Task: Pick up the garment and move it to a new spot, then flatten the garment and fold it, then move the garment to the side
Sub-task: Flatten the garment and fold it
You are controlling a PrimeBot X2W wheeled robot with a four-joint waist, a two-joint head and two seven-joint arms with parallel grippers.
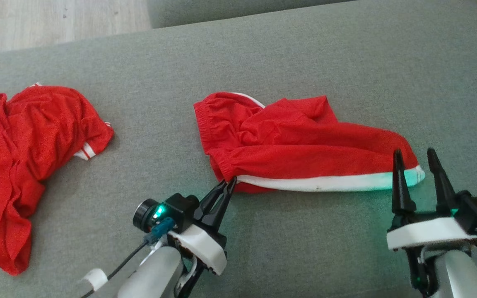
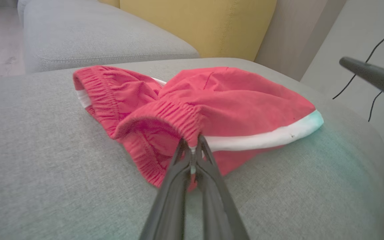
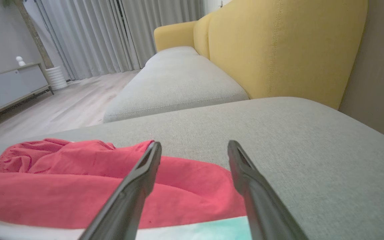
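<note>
Shorts [image 1: 296, 140], red with a white band [image 1: 325, 182] along the edge nearest me, lie crumpled on the grey cushion [image 1: 304, 54], and I place everything else from them. My left gripper [image 1: 229, 182] is pinched tight on the corner of their gathered elastic waistband [image 2: 165, 113], just where the white band begins; in the left wrist view the cloth arches up into my closed tips. My right gripper [image 1: 414, 152] stands at the shorts' opposite end, by the leg hem, with its fingers spread wide and nothing between them. One finger lies over the red cloth, the other just past the hem. I cannot tell whether either touches. The white band carries one small dark speck. A second red garment [image 1: 27, 145] lies well apart from the shorts, beyond their waistband end. A yellow backrest [image 3: 278, 43] rises behind the shorts.
</note>
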